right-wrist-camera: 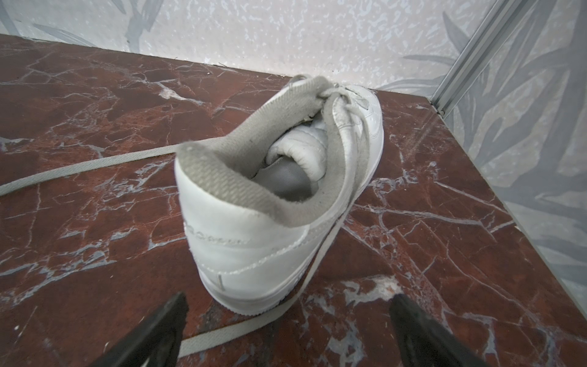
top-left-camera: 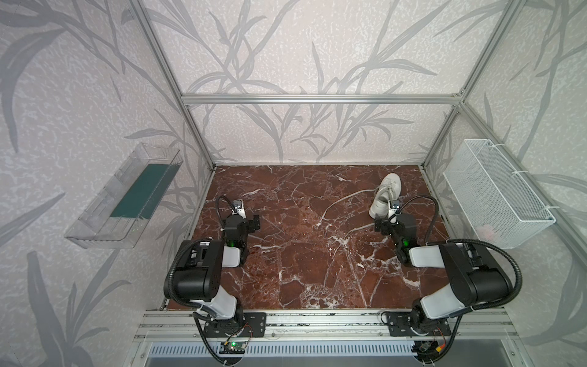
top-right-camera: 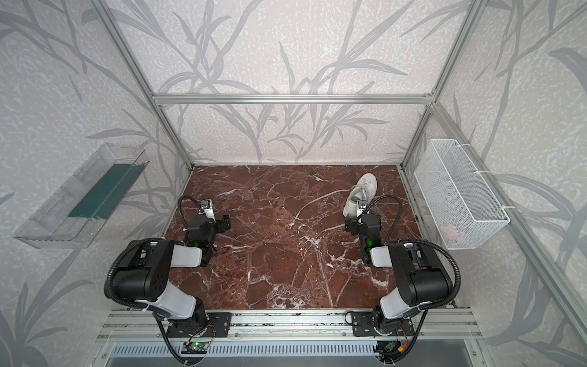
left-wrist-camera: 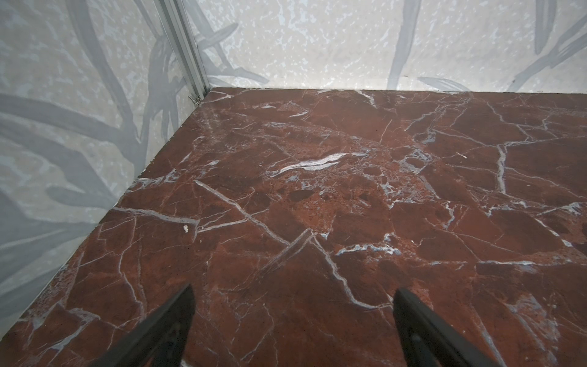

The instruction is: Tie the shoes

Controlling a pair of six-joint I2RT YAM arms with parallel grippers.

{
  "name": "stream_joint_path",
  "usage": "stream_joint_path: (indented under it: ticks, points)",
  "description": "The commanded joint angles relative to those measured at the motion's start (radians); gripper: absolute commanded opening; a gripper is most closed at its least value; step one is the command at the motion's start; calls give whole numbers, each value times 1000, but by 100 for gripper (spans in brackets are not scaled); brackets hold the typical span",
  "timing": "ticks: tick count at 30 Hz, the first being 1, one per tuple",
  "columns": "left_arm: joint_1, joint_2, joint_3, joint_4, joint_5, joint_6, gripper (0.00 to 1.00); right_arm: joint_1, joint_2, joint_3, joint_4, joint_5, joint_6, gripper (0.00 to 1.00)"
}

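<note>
While the sneaker [right-wrist-camera: 241, 241] sits heel-first just ahead of my empty, wide-open right gripper [right-wrist-camera: 290, 298], toe pointing away, my left gripper [left-wrist-camera: 294, 289], also open, hovers well apart.

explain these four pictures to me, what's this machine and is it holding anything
Two robot arms stand at the near edge of a marble table, each ending in a two-fingered gripper. Two pictures look down from overhead; the other two come from cameras on the wrists. A white sneaker stands at the back right, its untied laces trailing across the marble. The left gripper is open above the marble; the right gripper is open just behind the sneaker's heel. Neither holds anything.
</note>
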Motion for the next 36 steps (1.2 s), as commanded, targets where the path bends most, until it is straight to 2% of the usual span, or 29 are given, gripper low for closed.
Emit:
stream_joint_path:
  ticks: [1, 5, 9, 11, 13, 16, 21, 25, 29, 34, 36]
  points:
    - [4, -13, 13, 0, 2, -19, 99, -12, -11, 21, 3, -29, -1, 99]
    - [5, -12, 12, -1, -1, -17, 99, -14, -12, 21, 3, -32, -1, 99]
    - [3, -75, 42, -106, -85, -41, 99, -14, -25, 18, 39, -31, -10, 99]
    - [-1, -130, 85, -232, -124, -47, 99, -12, -103, 55, -93, -23, -4, 99]
    - [-7, -193, 123, -341, -136, -42, 99, -12, -204, 144, -381, -32, 9, 99]
    - [-11, -267, 174, -466, -152, -104, 99, -9, -310, 233, -633, -2, 79, 99]
    - [-36, -290, 310, -722, -18, -239, 95, 2, -398, 372, -911, 12, 196, 99]
    - [-125, -254, 381, -814, 5, -274, 93, 12, -330, 563, -1186, -47, 257, 99]
    - [-225, -220, 385, -776, 52, -338, 93, 40, -197, 771, -1406, -56, 269, 99]
    - [-339, -158, 398, -727, 109, -360, 92, 45, -79, 883, -1437, -96, 283, 98]
    - [-372, -144, 402, -713, 111, -352, 92, 45, -33, 917, -1439, -114, 282, 88]
